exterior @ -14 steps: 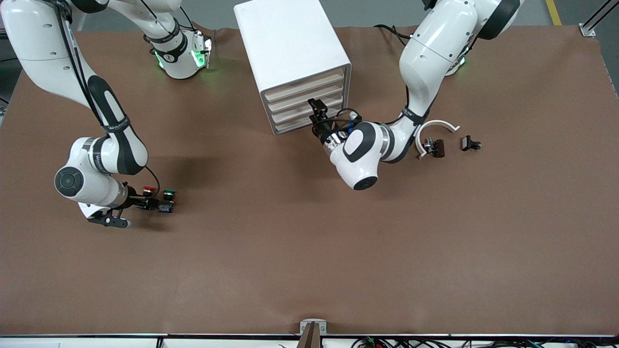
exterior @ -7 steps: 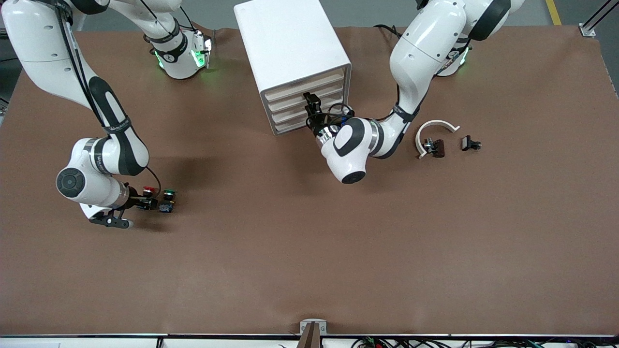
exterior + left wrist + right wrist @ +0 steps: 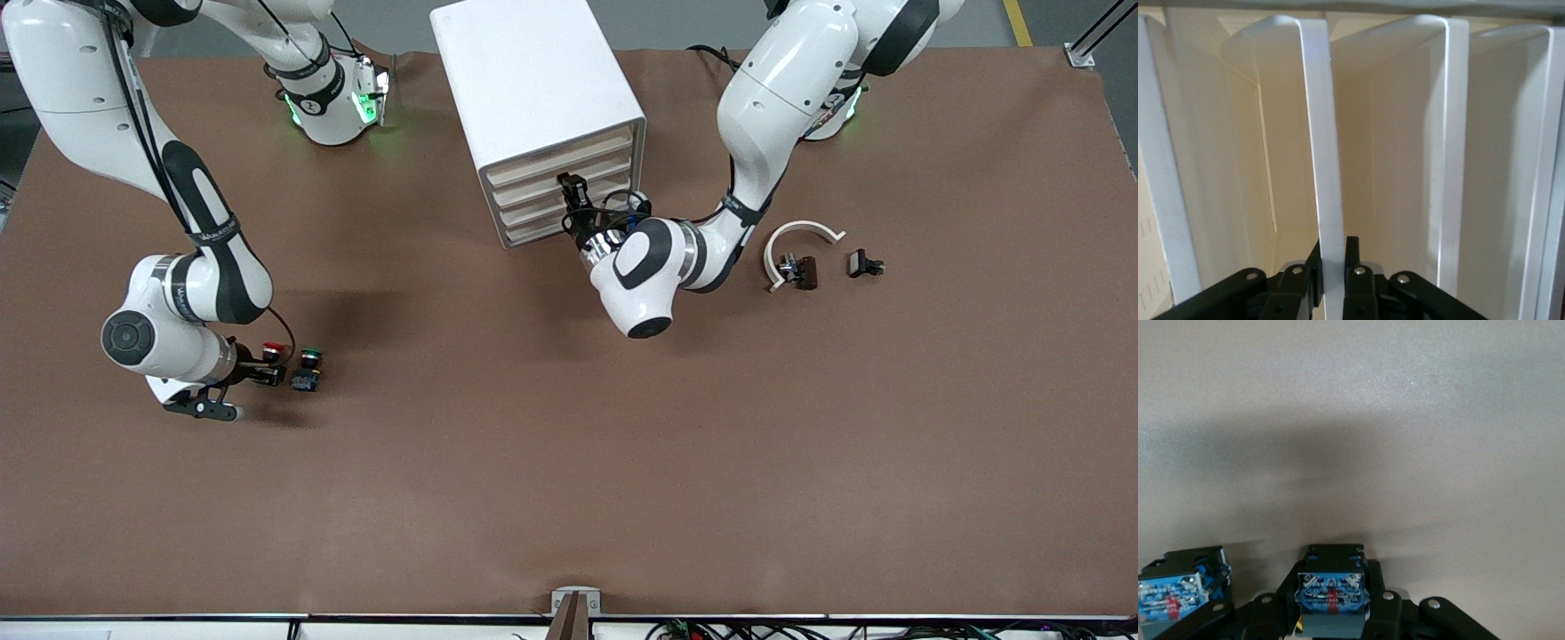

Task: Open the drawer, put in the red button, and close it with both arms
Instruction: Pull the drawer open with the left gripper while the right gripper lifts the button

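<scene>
Left gripper [image 3: 1333, 275] clamped on the drawer [image 3: 1325, 167] lip at cabinet [image 3: 533, 89] front; thin hold could slip when pulling. Right gripper [image 3: 1331, 603] closed around red button [image 3: 273, 348], beside green button [image 3: 309, 357], which it could knock.

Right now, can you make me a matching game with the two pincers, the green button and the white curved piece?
Things:
1. left pincer
2. right pincer
3. green button
4. white curved piece

States:
A. on the table beside the red button
B. shut on a drawer lip
C. lies toward the left arm's end
D. shut on the red button

Pairs: 1-B, 2-D, 3-A, 4-C
</scene>
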Available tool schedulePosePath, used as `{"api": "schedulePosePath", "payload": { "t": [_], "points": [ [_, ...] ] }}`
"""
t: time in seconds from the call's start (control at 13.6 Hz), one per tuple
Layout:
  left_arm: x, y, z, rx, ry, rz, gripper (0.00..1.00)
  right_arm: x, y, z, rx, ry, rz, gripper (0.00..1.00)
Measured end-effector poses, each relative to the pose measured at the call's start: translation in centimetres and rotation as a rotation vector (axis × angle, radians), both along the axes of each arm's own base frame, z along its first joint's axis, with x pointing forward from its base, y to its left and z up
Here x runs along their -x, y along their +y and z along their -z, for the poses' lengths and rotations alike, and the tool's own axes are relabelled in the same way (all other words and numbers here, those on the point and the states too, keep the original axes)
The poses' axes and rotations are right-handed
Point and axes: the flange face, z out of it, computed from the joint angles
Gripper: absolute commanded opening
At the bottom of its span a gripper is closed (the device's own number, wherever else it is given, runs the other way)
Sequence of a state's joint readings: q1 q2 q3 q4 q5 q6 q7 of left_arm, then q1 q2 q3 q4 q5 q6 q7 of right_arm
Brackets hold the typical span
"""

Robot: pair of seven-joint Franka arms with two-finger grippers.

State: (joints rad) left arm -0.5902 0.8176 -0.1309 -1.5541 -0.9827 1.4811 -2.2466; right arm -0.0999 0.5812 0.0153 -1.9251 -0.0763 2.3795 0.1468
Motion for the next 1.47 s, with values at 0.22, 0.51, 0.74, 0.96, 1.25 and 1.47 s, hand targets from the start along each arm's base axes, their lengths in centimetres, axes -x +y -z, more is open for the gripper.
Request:
{"api": "schedulePosePath", "payload": {
  "t": [0.22, 0.51, 0.74, 0.96, 1.25, 1.47],
  "points": [
    [-1.2, 1.0, 0.0, -0.003, -0.001, -0.025, 0.0, -0.4, -0.1, -0.8, 0.001, 0.049, 0.003, 0.19],
    [-5.1, 4.2, -0.3, 0.003, -0.016, -0.104, 0.0, -1.3, 0.8, -5.0, 0.003, 0.163, -0.006, 0.19],
    [-7.3, 5.5, -0.6, 0.012, -0.032, -0.141, 0.0, -1.8, 2.3, -11.2, 0.013, 0.225, -0.015, 0.19],
    [-8.8, 6.4, -1.0, 0.019, -0.05, -0.165, 0.07, -0.7, 5.2, -18.0, 0.06, 0.313, 0.066, 0.18],
    [-11.8, 8.7, -1.9, 0.026, -0.093, -0.21, 1.0, 2.8, 15.1, -28.3, 0.14, 0.373, 0.218, 0.18],
    [-13.2, 9.0, -2.9, 0.041, -0.138, -0.231, 1.0, 6.2, 24.2, -33.5, 0.174, 0.366, 0.356, 0.18]
  ]
}}
